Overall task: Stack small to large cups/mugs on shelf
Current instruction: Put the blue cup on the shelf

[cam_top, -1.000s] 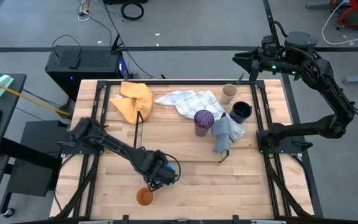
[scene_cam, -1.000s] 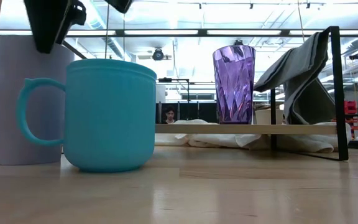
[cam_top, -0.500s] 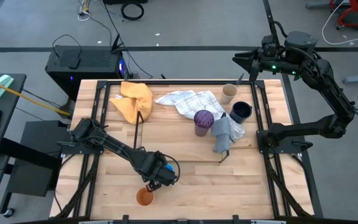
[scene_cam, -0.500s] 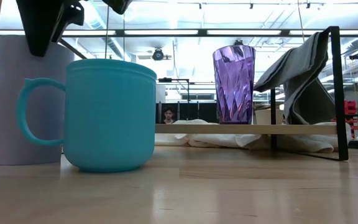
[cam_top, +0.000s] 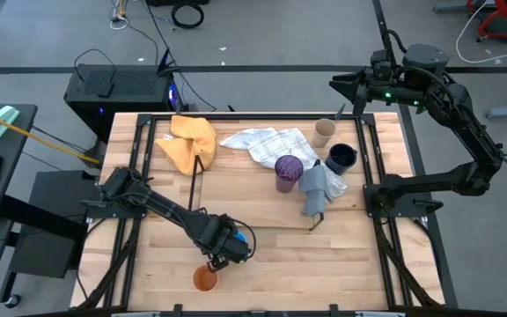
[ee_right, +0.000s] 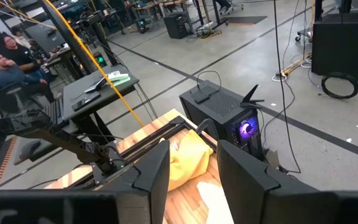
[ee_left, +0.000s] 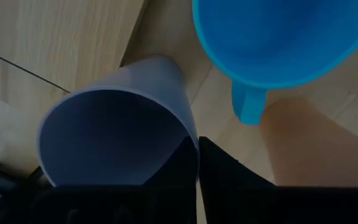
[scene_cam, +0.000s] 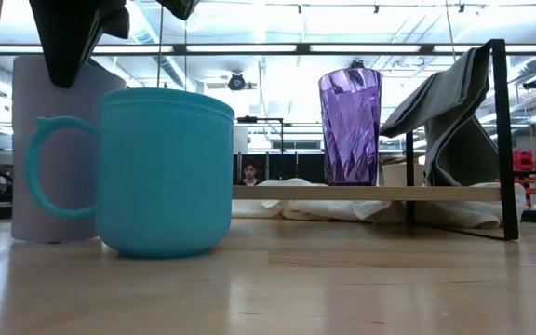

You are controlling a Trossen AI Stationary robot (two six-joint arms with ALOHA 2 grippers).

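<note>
Lower centre of the high view: the left gripper (ee_left: 197, 163) has just pinched shut on the pale lavender plastic cup's (ee_left: 114, 134) rim, tilting it beside the bright blue handled mug (scene_cam: 161, 172) — first pick secured; right gripper (ee_right: 192, 169) waits part-open, upper right

A robotics lab or workshop: a bare concrete floor (cam_top: 262, 35) strewn with cables (cam_top: 187, 13), a computer tower (cam_top: 121, 88) beside the wooden table (cam_top: 262, 255), and people at desks (ee_right: 11, 65).

A: From above, what is concealed?
B: The lavender cup (ee_left: 114, 134) and most of the blue mug (scene_cam: 161, 172) are hidden beneath the left arm; the orange cup (cam_top: 204, 279) is seen there.
A: At bench level?
B: The orange cup is cut off by the edge, and the shelf (scene_cam: 370, 193) is partly draped by the grey cloth (scene_cam: 445, 107).
</note>
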